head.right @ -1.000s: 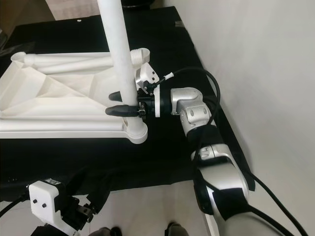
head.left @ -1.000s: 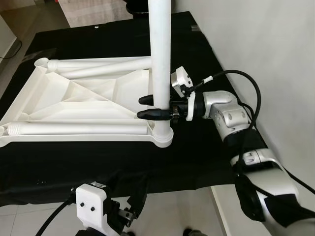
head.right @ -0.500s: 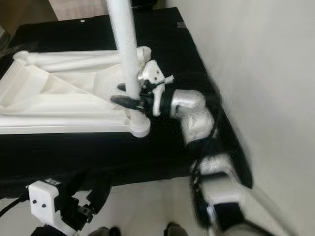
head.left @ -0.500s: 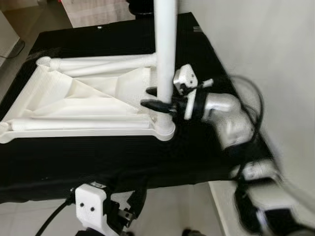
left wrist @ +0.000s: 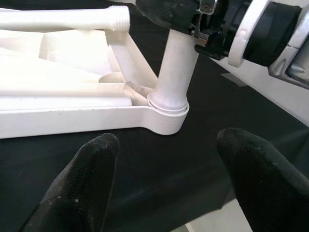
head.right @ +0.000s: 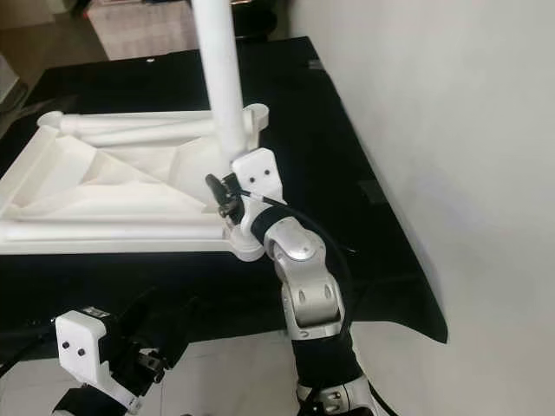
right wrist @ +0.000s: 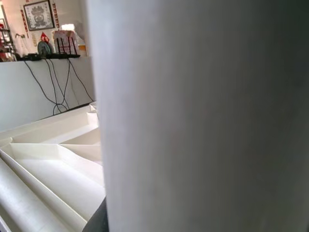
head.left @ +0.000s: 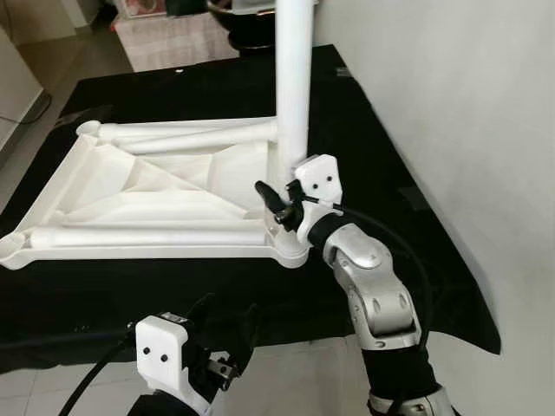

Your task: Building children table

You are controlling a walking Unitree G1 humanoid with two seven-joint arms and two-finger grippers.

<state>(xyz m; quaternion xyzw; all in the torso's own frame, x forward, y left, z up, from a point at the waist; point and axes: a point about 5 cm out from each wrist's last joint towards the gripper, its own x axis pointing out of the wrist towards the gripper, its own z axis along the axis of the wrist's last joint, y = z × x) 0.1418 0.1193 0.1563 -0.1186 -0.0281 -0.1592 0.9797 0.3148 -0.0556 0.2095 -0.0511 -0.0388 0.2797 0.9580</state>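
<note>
The upturned white tabletop (head.left: 156, 191) lay on the black-covered desk (head.left: 408, 217), one leg (head.left: 293, 78) standing upright in the socket at its near right corner. The right tool (head.left: 276, 208) was clamped on that leg just above the socket; the left tool (left wrist: 169, 183) hung over the desk's near part, fingers apart. Seating the leg well probably called for keeping it plumb while turning. Its top was cut off.

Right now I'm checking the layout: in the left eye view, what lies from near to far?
Left gripper → tabletop lying upside down on the black cloth, right gripper at the upright leg → rug.
</note>
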